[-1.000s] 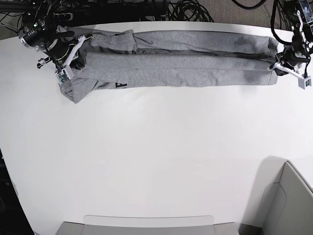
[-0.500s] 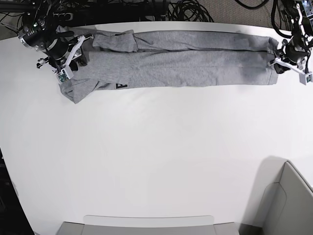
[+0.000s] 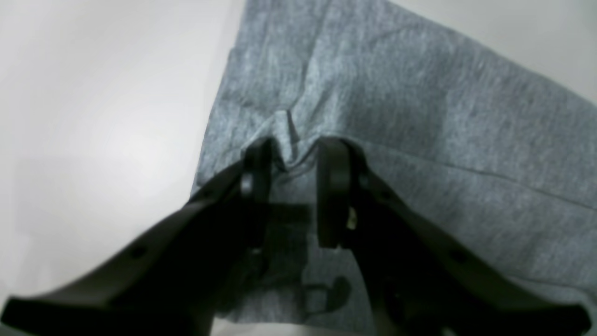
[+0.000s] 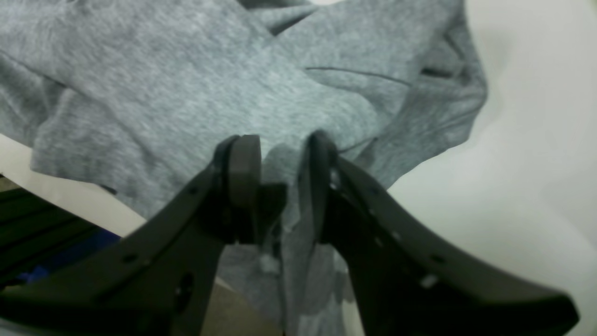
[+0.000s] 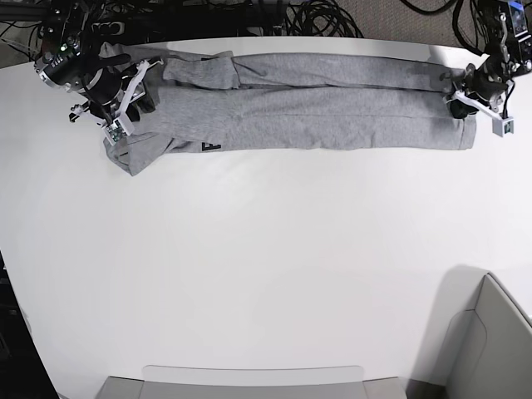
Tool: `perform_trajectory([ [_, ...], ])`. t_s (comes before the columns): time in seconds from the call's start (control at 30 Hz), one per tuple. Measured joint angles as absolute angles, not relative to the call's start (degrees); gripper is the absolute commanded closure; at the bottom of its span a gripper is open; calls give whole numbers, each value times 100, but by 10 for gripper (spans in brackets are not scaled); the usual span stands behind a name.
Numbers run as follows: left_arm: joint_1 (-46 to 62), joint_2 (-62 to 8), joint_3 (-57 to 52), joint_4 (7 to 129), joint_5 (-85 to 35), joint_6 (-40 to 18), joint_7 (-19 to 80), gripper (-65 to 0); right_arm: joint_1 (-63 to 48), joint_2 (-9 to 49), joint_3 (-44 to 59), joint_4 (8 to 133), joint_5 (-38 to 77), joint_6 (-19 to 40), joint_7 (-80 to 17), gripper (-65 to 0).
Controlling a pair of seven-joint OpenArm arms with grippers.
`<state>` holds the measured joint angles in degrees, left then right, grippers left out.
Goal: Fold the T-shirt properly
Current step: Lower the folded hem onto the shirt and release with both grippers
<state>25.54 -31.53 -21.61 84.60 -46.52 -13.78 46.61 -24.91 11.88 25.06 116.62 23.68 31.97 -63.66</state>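
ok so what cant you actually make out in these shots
- Lettering on the T-shirt: base view, only a small black fragment peeks from under the fold; too small to read.
- Left gripper: left wrist view is blurred; jaws stand apart, but whether the pinched-up crease is still caught is unclear.
- Right gripper: right wrist view, fabric lies between the open fingers, hiding any contact.
- Table: near edge cut off.

One T-shirt (image 5: 307,104) lies on one white table (image 5: 266,266), grey and folded into a single long band; one patch of black lettering (image 5: 209,146) shows on it near its lower edge; two arms reach it, one at each end, so there are two grippers, the left gripper (image 3: 291,163) and the right gripper (image 4: 280,154), each with two dark fingers; one bundle of black cables (image 5: 324,17) sits behind the table.
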Motion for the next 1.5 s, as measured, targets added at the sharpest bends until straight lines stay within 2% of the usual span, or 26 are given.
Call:
perform_trajectory([
  [0.27, 2604, -3144, -2825, 8997, -4364, -1313, 4934, -133, -2486, 1188, 2493, 11662, 2377, 3199, -6366, -179],
  [0.47, 2587, -3111, -2821, 8820, -4305, -1315, 4993, -157, -2473, 1188, 2493, 11662, 2383, 3199, -6364, -179],
  [0.83, 2571, -3124, -3310, 8897, -4532, -1551, 5087, -162, -2427, 1173, 2484, 11662, 2379, 3199, -6368, -179],
  [0.97, 2574, -3122, -3262, 8897, -4654, -1549, 5288, -207, -2429, 1170, 2484, 11662, 2381, 3199, -6366, -179],
  [1.17, 2456, -3271, -3100, 7979, -4635, -1529, 5131, -211, -2440, 1184, 2327, 11662, 2381, 3199, -6364, -179],
  [1.33, 2187, -3330, -2696, 7861, -4694, -2353, 5028, -211, -2443, 1190, 2322, 11662, 2381, 3199, -6368, -179],
  [1.5, 2176, -3354, -2749, 7570, -4770, -2779, 4912, -210, -2432, 1190, 2322, 11662, 2381, 3199, -6364, -179],
])
